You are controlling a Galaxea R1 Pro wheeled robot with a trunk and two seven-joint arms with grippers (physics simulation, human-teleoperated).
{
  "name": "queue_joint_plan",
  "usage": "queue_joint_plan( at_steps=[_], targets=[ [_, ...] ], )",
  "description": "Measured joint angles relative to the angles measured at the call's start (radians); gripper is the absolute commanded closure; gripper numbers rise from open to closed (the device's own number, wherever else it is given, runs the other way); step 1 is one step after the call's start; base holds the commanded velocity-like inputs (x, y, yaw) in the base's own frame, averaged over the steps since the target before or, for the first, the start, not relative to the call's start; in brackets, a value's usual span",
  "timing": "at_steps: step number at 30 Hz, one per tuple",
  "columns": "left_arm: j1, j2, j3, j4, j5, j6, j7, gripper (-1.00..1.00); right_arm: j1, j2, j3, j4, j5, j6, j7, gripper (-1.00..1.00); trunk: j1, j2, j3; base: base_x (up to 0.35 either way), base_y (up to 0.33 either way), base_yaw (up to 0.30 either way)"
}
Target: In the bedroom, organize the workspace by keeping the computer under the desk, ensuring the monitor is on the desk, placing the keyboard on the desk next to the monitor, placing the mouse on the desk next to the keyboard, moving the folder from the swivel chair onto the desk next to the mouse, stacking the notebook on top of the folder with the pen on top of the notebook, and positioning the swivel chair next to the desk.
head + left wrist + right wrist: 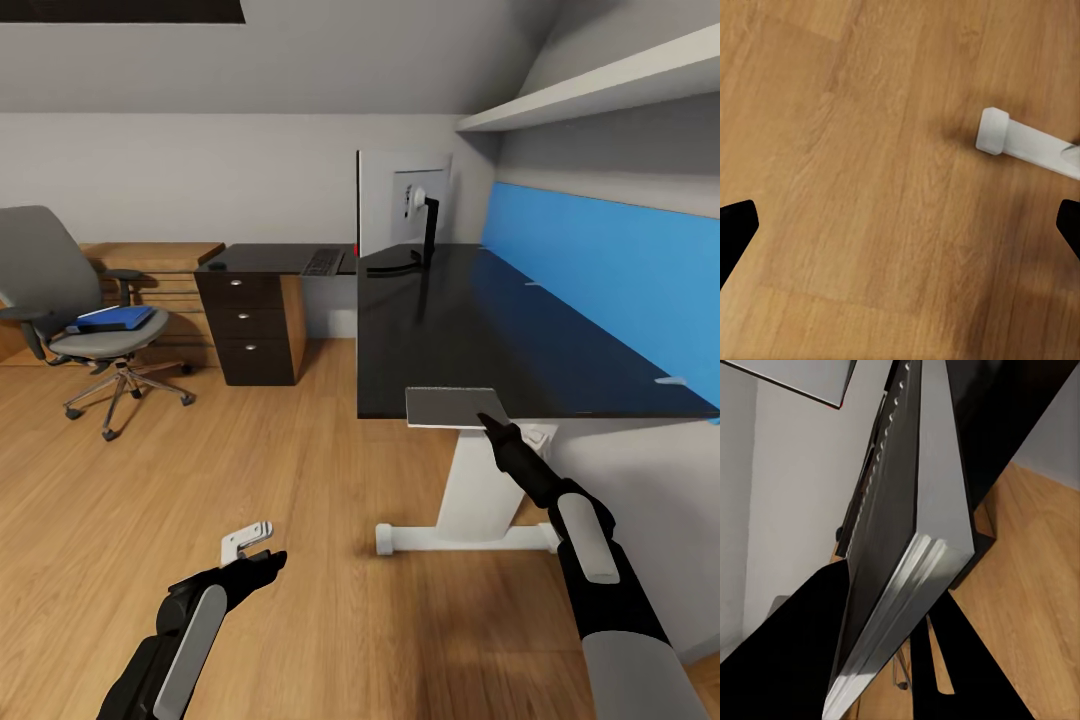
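My right gripper [492, 422] is shut on the notebook [455, 407], a thin dark-covered book held flat at the near edge of the desk [440, 330]. In the right wrist view the notebook [900, 532] sits edge-on between the black fingers, its white pages showing. At the desk's far end stands the monitor [402, 200], with the keyboard [323, 262] to its left. A small dark object, maybe the mouse [216, 266], lies on the left wing. The blue folder [115, 318] rests on the swivel chair [70, 310] at far left. My left gripper [262, 555] hangs open over the floor. The computer and pen are out of view.
The desk's white leg and foot [470, 520] stand just ahead of me; its foot [994, 131] lies near my left gripper. A dark drawer unit [250, 330] holds up the left wing. A blue wall panel [610, 260] and a shelf [600, 85] line the right wall.
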Motion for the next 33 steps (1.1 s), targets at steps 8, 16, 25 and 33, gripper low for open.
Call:
queue_joint_plan(
  at_steps=[8,16,25,33],
  targets=[
    [0.001,0.0,0.0,0.0,-0.001,0.0,0.0,-1.0,0.0,0.0,0.0,-0.001,0.001,0.0,0.0,1.0,-0.008,0.014,0.006,0.0,0.0,0.0],
    [0.0,0.0,0.0,0.0,-0.001,0.0,0.002,-1.0,0.0,0.0,-0.002,-0.006,0.0,0.0,0.003,1.0,-0.038,0.07,0.031,0.0,0.0,0.0],
    [0.0,0.0,0.0,0.0,-0.001,0.0,0.002,-1.0,0.0,-0.009,0.003,-0.011,0.0,0.003,0.018,1.0,-0.073,0.133,0.059,0.0,0.0,0.0],
    [0.0,0.0,0.0,0.0,-0.001,0.0,0.002,-1.0,0.0,-0.015,0.004,-0.012,0.002,0.008,0.061,1.0,-0.103,0.189,0.084,0.0,0.0,0.001]
  ],
)
